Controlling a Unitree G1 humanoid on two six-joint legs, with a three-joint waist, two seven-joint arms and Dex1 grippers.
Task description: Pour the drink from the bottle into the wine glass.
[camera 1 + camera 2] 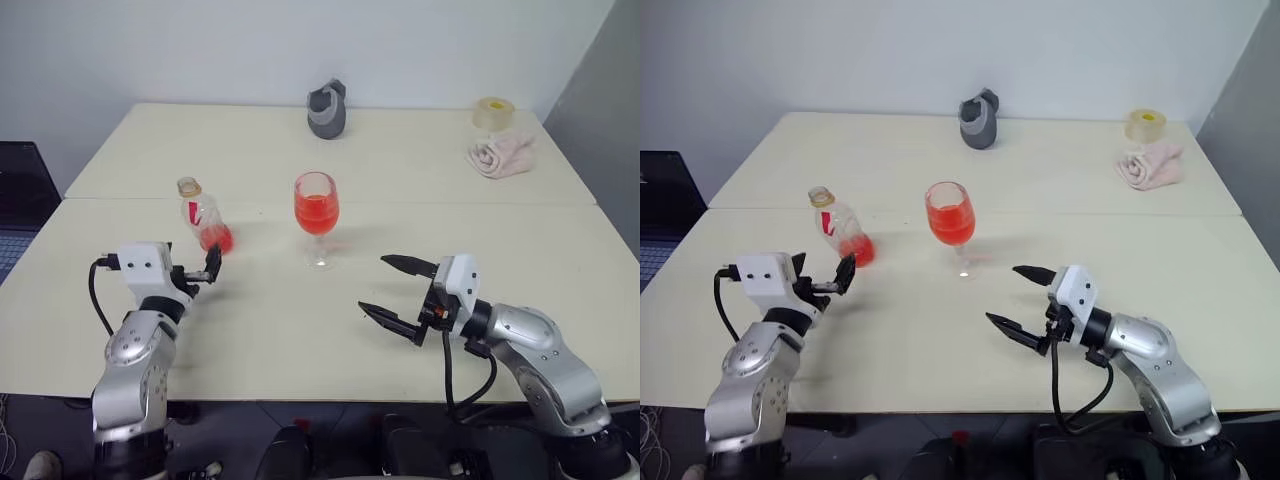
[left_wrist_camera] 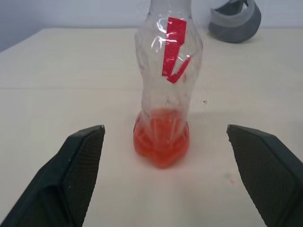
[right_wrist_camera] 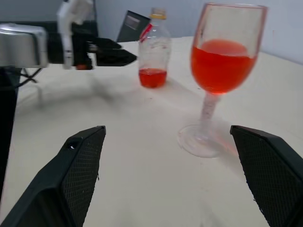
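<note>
bottle (image 1: pixel 204 217) upright, neck up, wine glass (image 1: pixel 317 215) upright — tools apart

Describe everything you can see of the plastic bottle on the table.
The bottle is small, clear, crinkled plastic with a red label strip and a yellowish neck. It stands upright on the cream table, left of the wine glass, apart from it. A little red-orange drink remains in its base. Nothing grips it: the left gripper is open just in front of it, not touching.
</note>
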